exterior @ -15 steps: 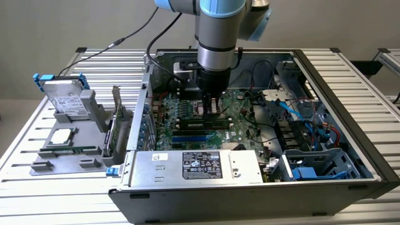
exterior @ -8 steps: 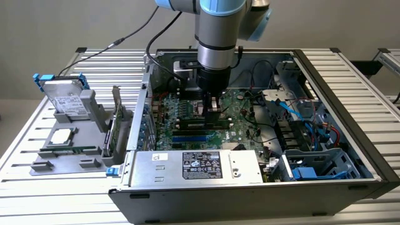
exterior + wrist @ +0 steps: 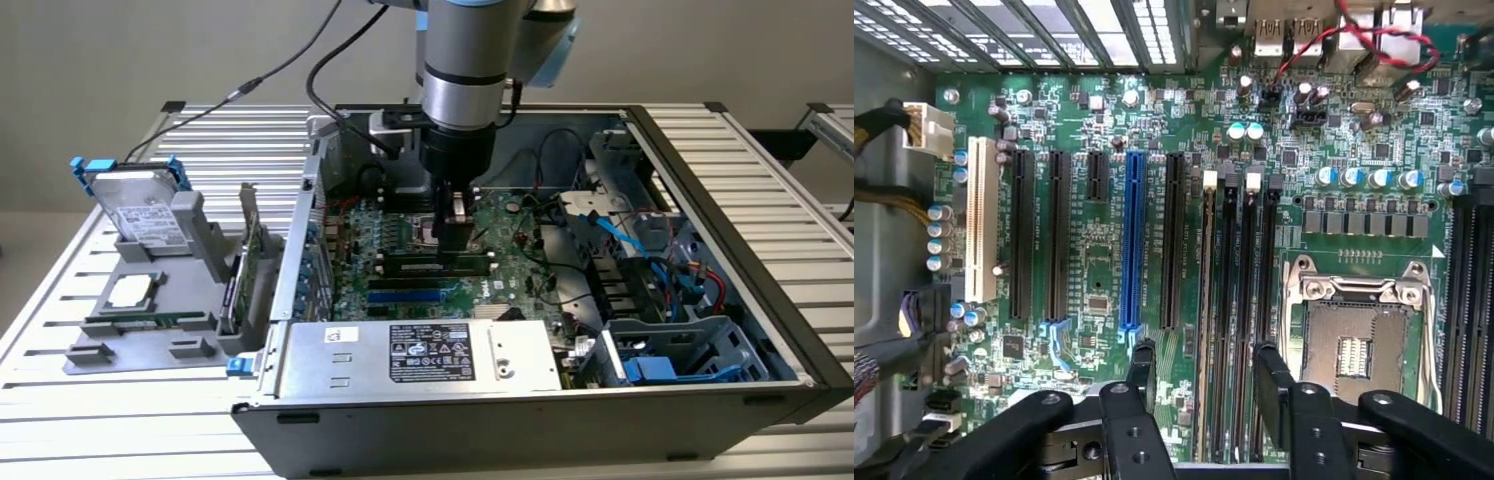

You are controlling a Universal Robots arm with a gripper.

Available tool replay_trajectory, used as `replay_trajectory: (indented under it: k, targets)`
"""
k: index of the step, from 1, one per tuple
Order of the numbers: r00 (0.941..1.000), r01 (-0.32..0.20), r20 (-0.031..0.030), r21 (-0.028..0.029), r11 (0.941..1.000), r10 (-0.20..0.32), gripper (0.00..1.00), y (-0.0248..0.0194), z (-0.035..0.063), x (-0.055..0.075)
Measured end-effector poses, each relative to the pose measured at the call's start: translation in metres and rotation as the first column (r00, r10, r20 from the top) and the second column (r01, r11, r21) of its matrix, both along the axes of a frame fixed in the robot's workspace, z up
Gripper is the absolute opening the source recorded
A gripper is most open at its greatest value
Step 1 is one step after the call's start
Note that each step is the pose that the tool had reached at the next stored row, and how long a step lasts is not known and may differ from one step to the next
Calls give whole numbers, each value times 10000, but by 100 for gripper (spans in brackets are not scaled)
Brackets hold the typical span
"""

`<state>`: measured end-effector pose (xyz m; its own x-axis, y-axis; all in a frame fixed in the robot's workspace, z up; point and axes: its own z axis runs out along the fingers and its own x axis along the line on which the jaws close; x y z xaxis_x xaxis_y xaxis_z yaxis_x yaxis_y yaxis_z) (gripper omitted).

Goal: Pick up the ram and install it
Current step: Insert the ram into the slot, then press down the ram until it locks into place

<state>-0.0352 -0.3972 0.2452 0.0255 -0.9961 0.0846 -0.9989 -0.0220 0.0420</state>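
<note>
The ram (image 3: 1206, 280) stands edge-on in the memory slot nearest the long black expansion slots, beside the other dark memory slots (image 3: 1249, 290). My gripper (image 3: 1206, 375) is open, with one black finger (image 3: 1142, 370) on each side of that slot and not touching the stick. In the exterior view the gripper (image 3: 454, 243) hangs straight down inside the open computer case, just above the ram (image 3: 416, 266) on the motherboard.
An empty CPU socket (image 3: 1354, 345) lies beside the memory slots, and a blue slot (image 3: 1131, 240) on the other side. The power supply box (image 3: 441, 350) sits at the case front. Cables (image 3: 654, 250) fill the exterior view's right. A hard drive (image 3: 140, 215) and an upright green card (image 3: 247, 265) stand outside on a grey holder.
</note>
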Motion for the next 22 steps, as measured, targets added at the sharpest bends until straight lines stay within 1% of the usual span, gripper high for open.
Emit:
replay_trajectory:
  k: [2,4,6,7,8,9,11,12,13,22]
  targets:
    - [10000,0,-3,-1,10000,0,52,0,28,0]
    - [10000,0,-1,1,10000,0,50,0,30,0]
    - [10000,0,-1,2,10000,0,37,0,30,0]
    - [10000,0,-2,0,10000,0,37,0,31,0]
    - [10000,0,-2,0,10000,0,25,0,31,0]
    - [10000,0,-2,0,10000,0,25,0,31,0]
    - [10000,0,-2,0,10000,0,13,0,31,0]
    - [10000,0,-2,0,10000,0,13,0,31,0]
    - [10000,0,-2,0,10000,0,10,0,31,0]
    - [10000,0,-2,0,10000,0,10,0,31,0]
